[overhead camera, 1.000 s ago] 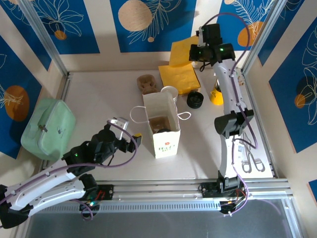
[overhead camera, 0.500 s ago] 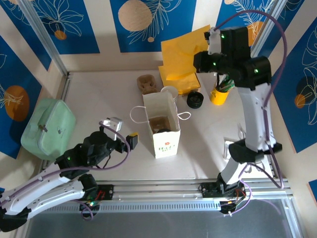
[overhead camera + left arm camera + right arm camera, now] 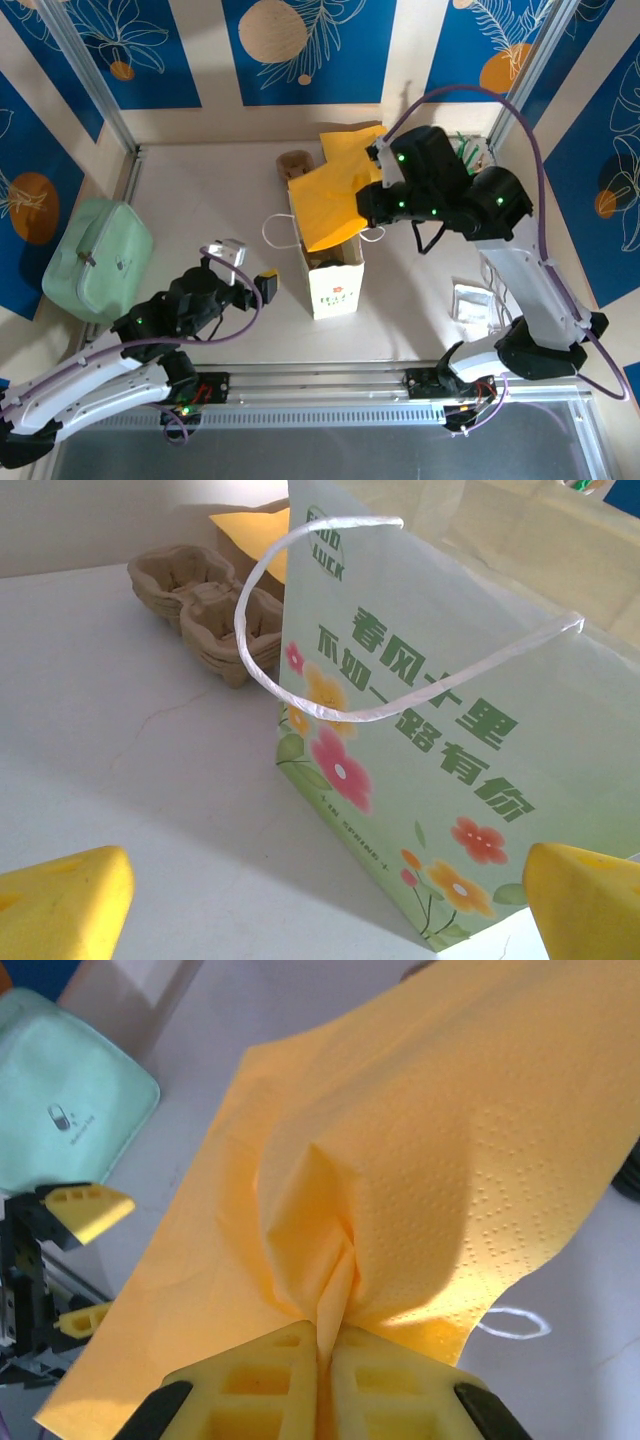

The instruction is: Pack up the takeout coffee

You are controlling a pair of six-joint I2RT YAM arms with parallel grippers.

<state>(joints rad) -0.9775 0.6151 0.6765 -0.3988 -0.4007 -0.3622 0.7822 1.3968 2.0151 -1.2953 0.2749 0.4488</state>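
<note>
The top camera looks steeply down from above and behind the arm bases, taking in the whole table [image 3: 200, 190]. The left wrist camera sits low, close against the paper bag [image 3: 420, 730]. The right wrist camera looks past the right gripper [image 3: 325, 1345], seemingly downward, onto the yellow napkin [image 3: 420, 1140]. It shares the green pouch [image 3: 70, 1110] with the top view.

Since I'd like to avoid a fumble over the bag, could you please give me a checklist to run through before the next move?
1. The yellow embossed paper napkin is pinched in the right gripper: ok, jaws shut on it.
2. Napkin hangs above the mouth of the white flowered paper bag: ok.
3. Bag stands upright: ok.
4. The left gripper is open, beside the bag without touching it: ok.
5. Whether the takeout coffee sits in the bag: cannot tell, the napkin hides the opening.
</note>
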